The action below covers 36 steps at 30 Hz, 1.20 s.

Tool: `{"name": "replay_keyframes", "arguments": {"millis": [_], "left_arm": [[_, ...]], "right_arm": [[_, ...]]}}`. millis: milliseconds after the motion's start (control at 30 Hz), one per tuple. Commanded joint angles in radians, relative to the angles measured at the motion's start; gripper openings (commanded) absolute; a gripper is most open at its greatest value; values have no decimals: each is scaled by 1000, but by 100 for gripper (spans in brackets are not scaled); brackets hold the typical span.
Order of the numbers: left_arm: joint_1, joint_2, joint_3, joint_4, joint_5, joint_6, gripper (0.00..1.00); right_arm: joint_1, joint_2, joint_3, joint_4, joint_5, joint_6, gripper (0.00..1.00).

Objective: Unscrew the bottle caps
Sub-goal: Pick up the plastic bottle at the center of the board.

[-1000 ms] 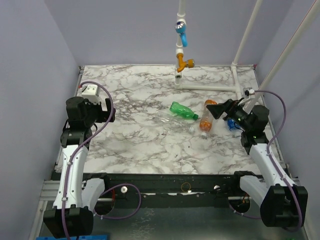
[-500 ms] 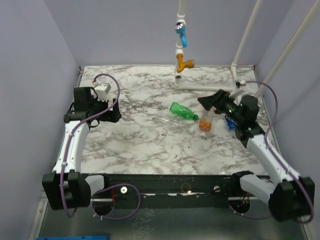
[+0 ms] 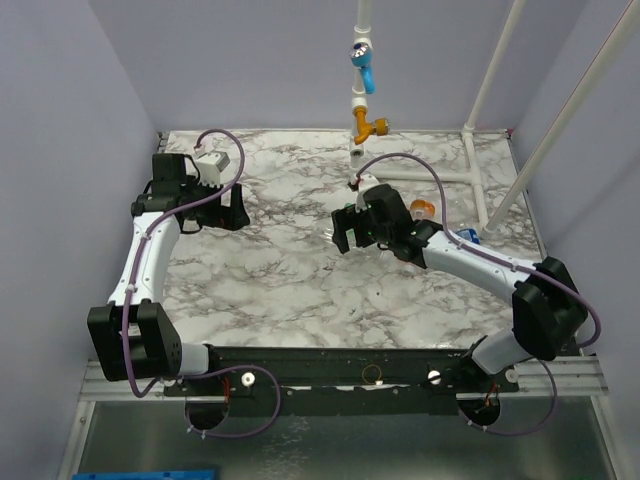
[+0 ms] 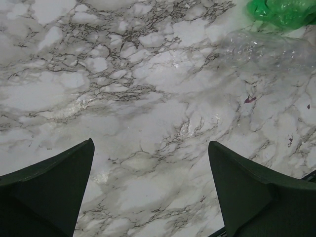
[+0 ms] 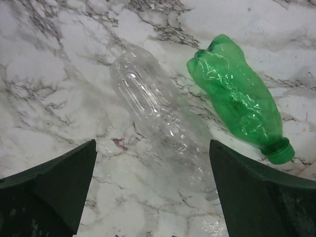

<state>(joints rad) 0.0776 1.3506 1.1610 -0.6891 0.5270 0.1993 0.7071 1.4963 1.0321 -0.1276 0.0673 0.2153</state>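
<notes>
Right gripper point(image 5: 152, 142) hangs spread above the clear bottle point(image 5: 158, 118); a slanted squeeze could roll it into the green bottle point(image 5: 237, 103) at two o'clock.

A white table point(image 3: 270, 290) with gray marble lines sits between light purple walls point(image 3: 60, 120). At 12 o'clock a white pipe point(image 3: 362, 20) stands with a blue part point(image 3: 366, 72) and an orange part point(image 3: 368, 127). More white pipes point(image 3: 495, 65) lean at 2 o'clock.

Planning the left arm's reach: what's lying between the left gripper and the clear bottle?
Only bare marble tabletop, apart from a tiny reddish speck near the clear bottle. The left wrist view shows this, beyond the open left gripper.
</notes>
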Motion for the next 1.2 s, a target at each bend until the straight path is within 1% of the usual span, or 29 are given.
{"name": "replay_keyframes", "arguments": {"millis": [0,67,167,267,367,467,533,600,667,767,833,867,900,933,967,1033,1067,1167], "left_arm": [[-16,10,49,-56,91,42,98],[-21,4,51,-66,107,46,99],[-25,-13,51,-87,141,60,99],[-27,-27,41,-99,172,78,99],[-31,-17,50,-116,214,67,99],[-47,-6,77,-148,262,53,99],[-66,-12,92,-163,272,46,99],[-75,-32,100,-176,280,51,98],[-75,-55,104,-199,279,69,98],[-113,-64,125,-239,234,85,99],[-116,-53,149,-307,235,138,99],[-117,-50,155,-337,241,166,99],[-118,-55,158,-352,248,189,99],[-119,-63,158,-362,252,209,99],[-120,-76,158,-363,260,228,99],[-125,-107,163,-363,271,272,99],[-126,-122,167,-363,273,297,99],[-134,-170,176,-351,296,378,99]], "right_arm": [[-2,37,-1,-20,72,-77,95],[-2,67,13,-42,40,-92,89],[-3,92,9,-49,14,-103,86],[-2,93,-36,0,-3,-95,84],[-1,110,-54,-10,-46,-83,81],[-2,118,-89,17,-61,-69,79],[-2,132,-108,42,-61,-66,79],[-2,157,-110,48,-95,-58,79],[-2,185,-98,55,-112,-44,79],[5,239,-46,23,-122,-18,79],[24,254,-38,36,-115,-15,79],[33,257,-39,45,-114,-12,76],[39,260,-35,49,-120,-9,72],[46,262,-28,49,-124,-6,66],[52,258,-24,47,-129,-4,57],[62,239,-3,30,-151,-4,44],[64,227,16,17,-174,-5,41],[65,188,103,-66,-253,-1,38]]}}
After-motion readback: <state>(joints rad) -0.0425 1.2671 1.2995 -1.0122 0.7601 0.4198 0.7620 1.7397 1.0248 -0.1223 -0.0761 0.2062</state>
